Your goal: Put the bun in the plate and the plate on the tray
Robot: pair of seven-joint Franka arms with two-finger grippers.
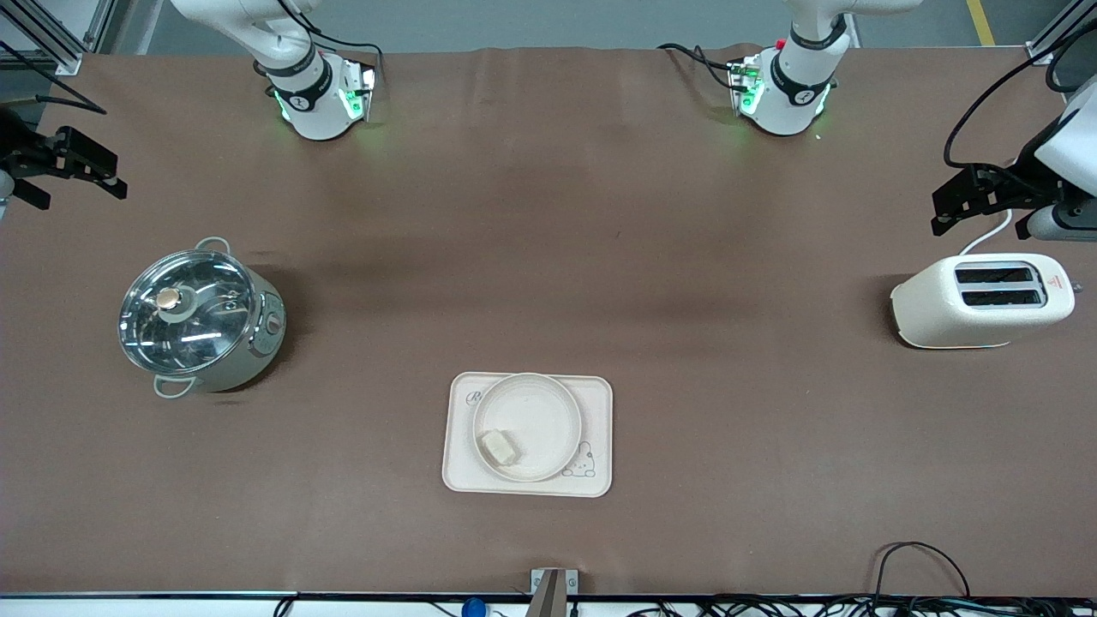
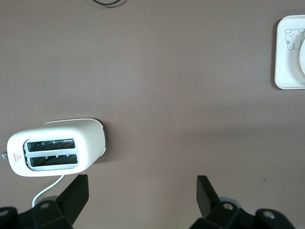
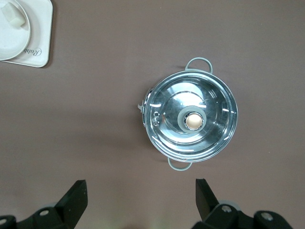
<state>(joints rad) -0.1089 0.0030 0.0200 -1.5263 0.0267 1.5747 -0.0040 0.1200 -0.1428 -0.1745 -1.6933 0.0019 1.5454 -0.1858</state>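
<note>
The bun [image 1: 500, 446] lies in the round cream plate [image 1: 548, 403], near its rim. The plate sits on the rabbit-printed tray [image 1: 600, 428], toward the front camera at mid-table. My left gripper [image 1: 977, 224] is open and empty, up in the air at the left arm's end of the table, by the toaster; its own view [image 2: 143, 191] shows bare table between the fingers and a corner of the tray [image 2: 286, 71]. My right gripper [image 1: 75, 193] is open and empty at the right arm's end; its own view [image 3: 141, 193] shows the tray [image 3: 40, 43], plate [image 3: 9, 43] and bun [image 3: 12, 16].
A white two-slot toaster [image 1: 981, 300] stands at the left arm's end, also in the left wrist view [image 2: 55, 148]. A steel pot with a glass lid [image 1: 199, 315] stands at the right arm's end, also in the right wrist view [image 3: 190, 119]. Cables [image 1: 917, 566] lie at the table's near edge.
</note>
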